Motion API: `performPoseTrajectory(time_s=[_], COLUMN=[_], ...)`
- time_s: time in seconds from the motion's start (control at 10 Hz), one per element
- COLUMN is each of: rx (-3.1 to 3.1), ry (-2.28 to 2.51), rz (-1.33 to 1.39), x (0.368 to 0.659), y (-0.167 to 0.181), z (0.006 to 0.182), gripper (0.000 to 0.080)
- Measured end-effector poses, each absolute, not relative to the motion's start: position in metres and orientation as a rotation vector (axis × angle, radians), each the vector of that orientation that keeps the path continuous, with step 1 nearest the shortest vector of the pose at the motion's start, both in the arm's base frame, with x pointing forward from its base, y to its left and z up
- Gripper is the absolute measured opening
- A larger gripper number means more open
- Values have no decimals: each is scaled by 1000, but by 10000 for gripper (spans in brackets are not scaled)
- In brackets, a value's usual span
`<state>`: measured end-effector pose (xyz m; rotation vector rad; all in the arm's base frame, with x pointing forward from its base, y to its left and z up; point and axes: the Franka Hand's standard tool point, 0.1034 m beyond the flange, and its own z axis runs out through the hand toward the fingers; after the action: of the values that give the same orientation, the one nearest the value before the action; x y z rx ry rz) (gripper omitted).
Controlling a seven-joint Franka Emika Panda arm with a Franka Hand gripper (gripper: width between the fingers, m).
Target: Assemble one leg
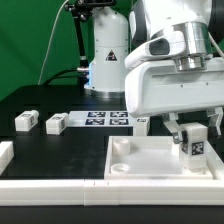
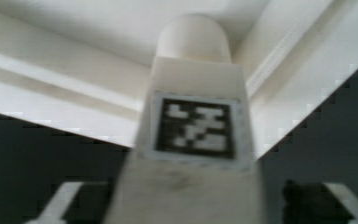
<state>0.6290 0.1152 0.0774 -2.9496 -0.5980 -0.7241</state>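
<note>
End effector (image 1: 192, 136) of mine hangs over the black table (image 1: 40, 103), above the large white square plastic tray-like piece (image 1: 150, 162). Its fingers (image 2: 314, 205) straddle the small chunky white plastic leg (image 1: 193, 143), which is upright near the tray's front corner on the exterior view's right. Dark slivers either side mean I'm not pinching it. If the leg's rounded tip (image 2: 197, 45) misses its hole, hidden from me, turning could jam or topple it.

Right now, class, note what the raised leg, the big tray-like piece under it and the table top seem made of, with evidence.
The leg: seemingly white plastic, smooth, matt, with a rounded tip; its tag looks like a printed sticker. The tray-like piece: likely the same white plastic, with a moulded raised rim. The table top: black and matt, perhaps cloth or a mat; unclear.
</note>
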Motion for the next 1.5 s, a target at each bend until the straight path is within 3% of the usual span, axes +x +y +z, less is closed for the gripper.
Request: performPoseTrajectory(time_s=[0.1, 0.2, 1.1, 1.5], rx=[-2950, -2950, -2956, -3002], ry=[-598, -598, -604, -594], rz=[-724, -724, -676, -144], x=[629, 629, 628, 623], y=[115, 115, 116, 119], z=[77, 77, 76, 79], gripper=[597, 635, 649, 649])
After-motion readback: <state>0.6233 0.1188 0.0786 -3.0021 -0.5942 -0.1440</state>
